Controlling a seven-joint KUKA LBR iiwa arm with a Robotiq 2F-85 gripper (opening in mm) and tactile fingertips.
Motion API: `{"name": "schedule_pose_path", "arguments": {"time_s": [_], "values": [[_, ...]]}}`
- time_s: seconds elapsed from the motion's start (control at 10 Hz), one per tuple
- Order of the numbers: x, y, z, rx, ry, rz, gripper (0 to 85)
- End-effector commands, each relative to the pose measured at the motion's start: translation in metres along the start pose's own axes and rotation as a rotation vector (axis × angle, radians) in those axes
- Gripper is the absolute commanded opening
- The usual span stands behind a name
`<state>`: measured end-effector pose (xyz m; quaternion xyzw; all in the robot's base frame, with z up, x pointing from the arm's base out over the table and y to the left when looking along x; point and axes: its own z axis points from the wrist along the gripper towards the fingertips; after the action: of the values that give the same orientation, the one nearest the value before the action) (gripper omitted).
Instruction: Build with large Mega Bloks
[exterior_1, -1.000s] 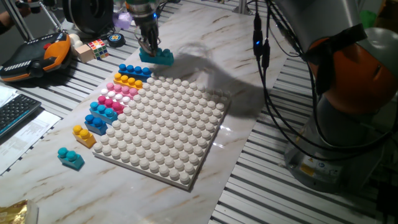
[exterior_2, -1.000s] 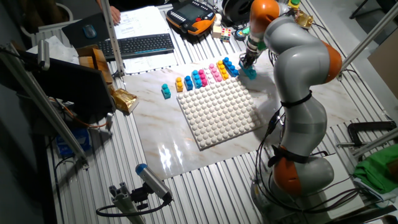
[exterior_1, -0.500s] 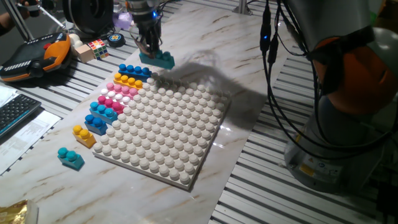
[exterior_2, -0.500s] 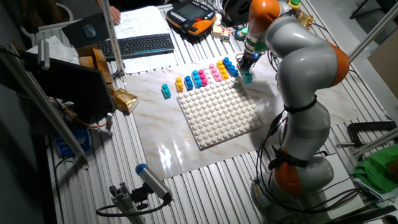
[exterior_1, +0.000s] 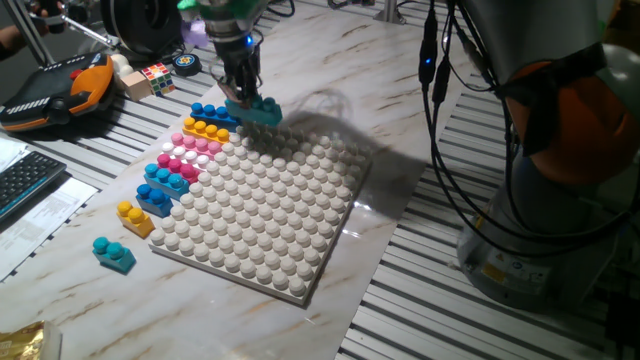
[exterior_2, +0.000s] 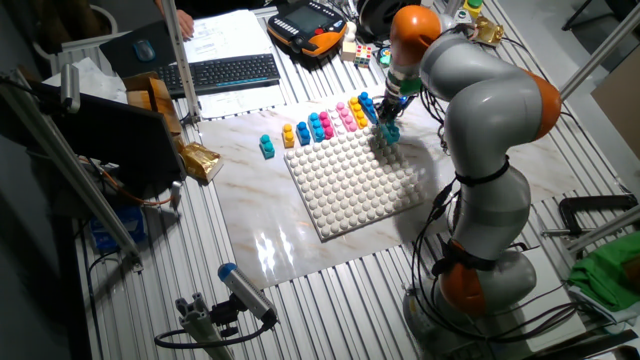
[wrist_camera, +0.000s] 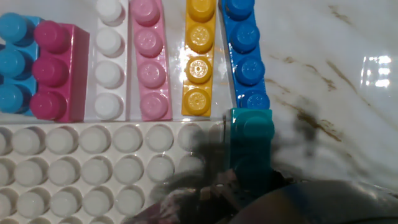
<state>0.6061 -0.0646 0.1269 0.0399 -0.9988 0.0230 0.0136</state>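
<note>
The teal brick (exterior_1: 256, 108) hangs pinched between the two fingers of the gripper (exterior_1: 243, 92), right over the far corner of the white studded baseplate (exterior_1: 270, 205). In the hand view the teal brick (wrist_camera: 250, 144) sits at the plate's edge, its end touching the end of the blue brick (wrist_camera: 244, 56). In the other fixed view the same brick (exterior_2: 389, 130) shows just below the gripper (exterior_2: 391, 112), beside the row of coloured bricks.

Along the plate's far-left edge lie the other bricks, side by side: the blue brick (exterior_1: 215, 113), a yellow brick (exterior_1: 206, 129), a pale pink brick (exterior_1: 198, 144), a magenta brick (exterior_1: 177, 161), and a light blue brick (exterior_1: 165, 178). Nearer the front corner a blue-and-yellow pair (exterior_1: 140, 209) sits just off the plate, and a small teal brick (exterior_1: 113, 253) lies alone on the marble tabletop (exterior_1: 360, 60).

Behind, near an orange-and-black teach pendant (exterior_1: 55, 90), rests a small puzzle cube (exterior_1: 155, 76)
</note>
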Motion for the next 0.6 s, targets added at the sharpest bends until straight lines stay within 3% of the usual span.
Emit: {"name": "schedule_pose_path", "arguments": {"time_s": [0.0, 0.2, 0.5], "values": [[0.001, 0.002, 0.002, -0.001, 0.0, 0.002, 0.7], [0.005, 0.012, 0.009, 0.006, -0.015, 0.013, 0.7], [0.007, 0.017, 0.023, 0.051, -0.028, -0.021, 0.7]]}}
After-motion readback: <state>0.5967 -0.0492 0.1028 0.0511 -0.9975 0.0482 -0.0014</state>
